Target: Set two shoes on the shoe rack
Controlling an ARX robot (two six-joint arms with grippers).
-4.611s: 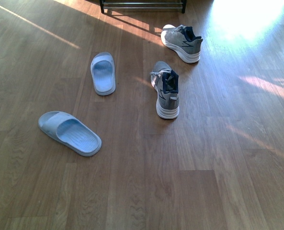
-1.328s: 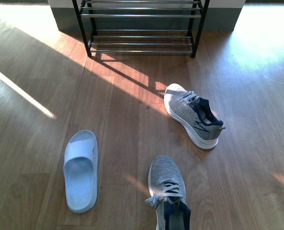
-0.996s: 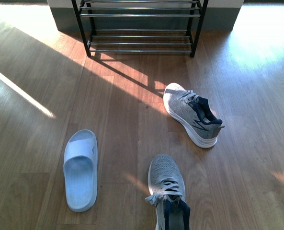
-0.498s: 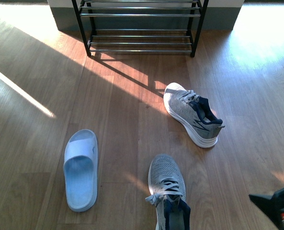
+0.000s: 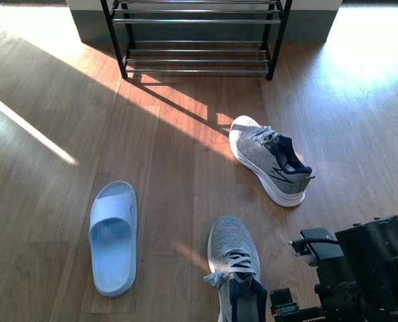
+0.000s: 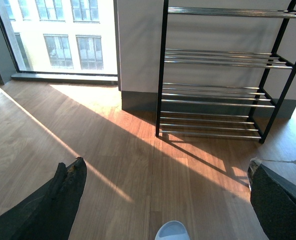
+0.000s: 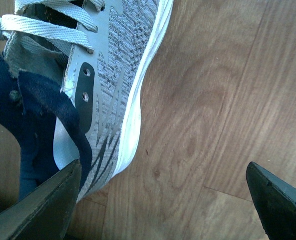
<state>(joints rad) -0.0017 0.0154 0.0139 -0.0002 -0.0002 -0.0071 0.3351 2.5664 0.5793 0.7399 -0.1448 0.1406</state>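
Observation:
Two grey knit sneakers lie on the wood floor: one further off (image 5: 270, 168) and one nearer (image 5: 234, 265) at the bottom edge. A pale blue slide (image 5: 113, 236) lies to the left; the second slide is out of view. The black shoe rack (image 5: 199, 41) stands at the back with nothing on its visible rods. My right arm (image 5: 360, 272) is low, just right of the nearer sneaker. My right gripper (image 7: 165, 192) is open over bare floor, one finger beside that sneaker's side (image 7: 113, 85). My left gripper (image 6: 167, 200) is open and empty, facing the rack (image 6: 217, 95), above the slide's toe (image 6: 171, 231).
A grey-skirted wall (image 5: 84, 30) runs behind the rack, with a window (image 6: 63, 35) to its left. Sunlit strips cross the floor (image 5: 51, 141). Bare floor lies between the shoes and the rack.
My right arm has come into the front view from the bottom right and moved left toward the nearer sneaker. The shoes have not moved in the last second.

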